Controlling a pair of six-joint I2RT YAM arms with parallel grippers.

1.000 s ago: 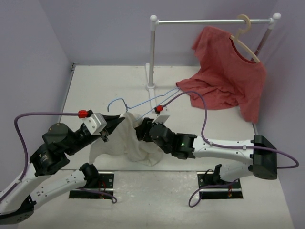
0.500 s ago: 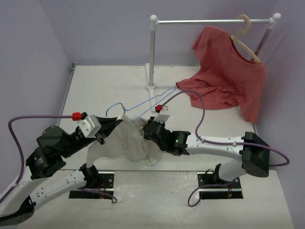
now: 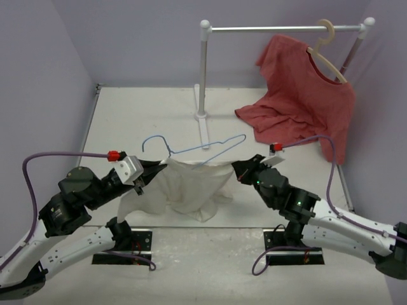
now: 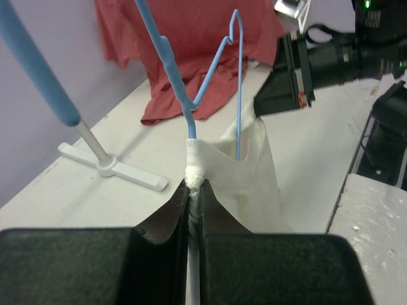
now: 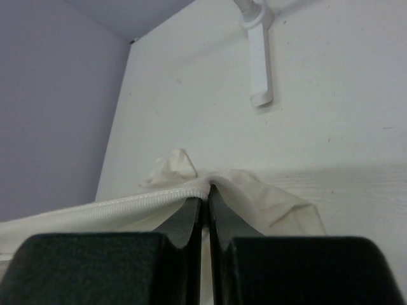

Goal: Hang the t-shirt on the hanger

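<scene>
**Pulled back to the right: the right gripper, with the t-shirt stretched wide**

Since a second earlier, the right gripper had been drawn away from the middle of the cloth and out to the right. Its jaws, then half open, had been closed. The t-shirt's upper edge, bunched before, had been pulled out long between the two arms.

On the left, the left gripper was seen pinched tight on a fold of the t-shirt's rim. A blue wire of the hanger rose straight out of that fold; whether the wire itself was clamped could not be told. The t-shirt was held up between the grippers, its top edge drawn taut and the rest hung crumpled toward the table. The hanger was tilted above that edge, hook to the left, with a second wire tucked down into the cloth. Further right, the right gripper was fully closed on the hem at the shirt's other end. At the back right, a red shirt was hung on a beige hanger from a white rail.
</scene>
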